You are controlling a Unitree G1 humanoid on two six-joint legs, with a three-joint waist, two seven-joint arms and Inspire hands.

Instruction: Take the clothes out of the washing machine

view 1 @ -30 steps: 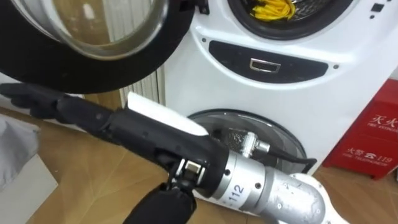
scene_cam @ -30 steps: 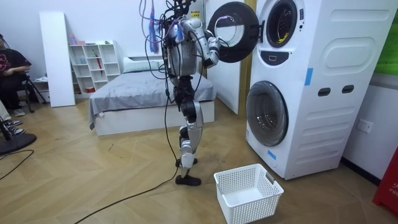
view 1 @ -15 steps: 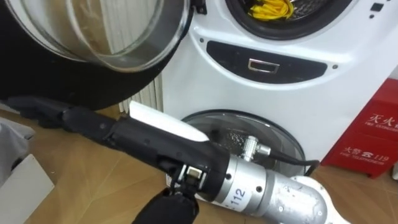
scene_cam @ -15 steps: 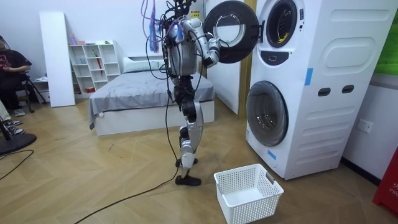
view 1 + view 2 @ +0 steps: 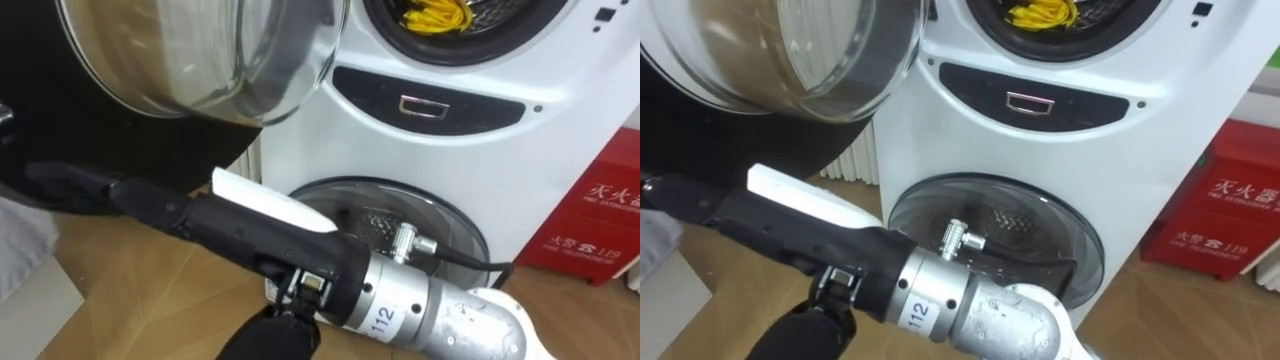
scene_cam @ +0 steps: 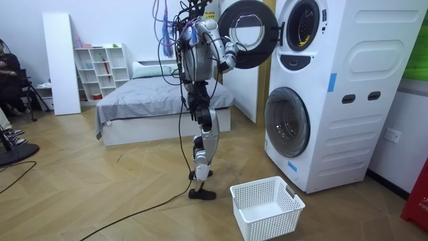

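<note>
Washing machine (image 6: 348, 100): white two-drum stack, the robot standing before it.
Upper door (image 6: 249, 33): hanging wide open.
Basket (image 6: 266, 207): white, on the floor nearby.
Right hand (image 5: 150, 200): fingers straight, by the door's dark rim.
Yellow clothes (image 5: 435, 14): inside the upper drum.

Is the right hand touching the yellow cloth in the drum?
Apart. Left eye view: yellow cloth sits in the drum up top; the right hand reaches low under the door, washer front between them.

The upper drum mouth (image 5: 485, 15) stands open with nothing across it. Its swung-out door (image 5: 190, 70) juts out just left of the mouth, above the outstretched right hand (image 5: 75, 185). A red box (image 5: 600, 215) flanks the machine's right side.
</note>
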